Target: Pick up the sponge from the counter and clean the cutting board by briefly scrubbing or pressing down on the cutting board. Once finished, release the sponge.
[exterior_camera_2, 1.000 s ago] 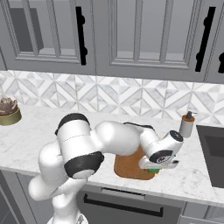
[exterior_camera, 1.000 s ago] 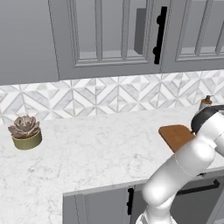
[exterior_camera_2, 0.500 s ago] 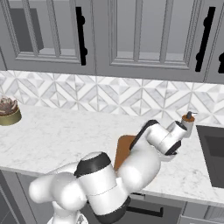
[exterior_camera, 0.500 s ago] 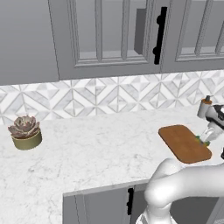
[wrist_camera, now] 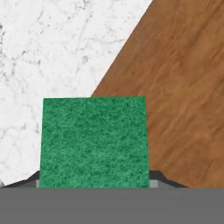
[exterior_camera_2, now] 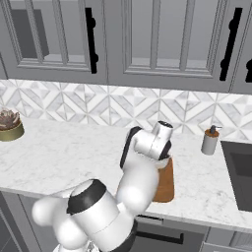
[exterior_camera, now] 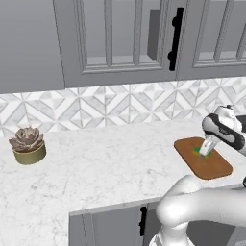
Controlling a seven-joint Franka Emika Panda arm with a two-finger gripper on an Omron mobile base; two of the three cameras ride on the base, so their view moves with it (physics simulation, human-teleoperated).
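Note:
The green sponge (wrist_camera: 94, 140) sits between my gripper's (wrist_camera: 94, 181) two dark fingertips, which hug its sides. It hangs over the brown cutting board (wrist_camera: 188, 87), inside its edges. From the left base view, the gripper (exterior_camera: 205, 153) points down at the board (exterior_camera: 214, 166), and a bit of the sponge (exterior_camera: 197, 151) shows at its tip, low on the wood. In the right base view the hand (exterior_camera_2: 165, 157) covers the far part of the board (exterior_camera_2: 165, 186).
A potted succulent (exterior_camera: 29, 146) stands far left on the counter (exterior_camera: 96, 168). A soap dispenser (exterior_camera_2: 210, 140) stands by the backsplash right of the board, with a dark basin (exterior_camera_2: 241, 172) beyond it. The board lies close to the counter's front edge.
The arm has swung round. The gripper went from the board's front edge to its far right side, then came left onto the board with the sponge.

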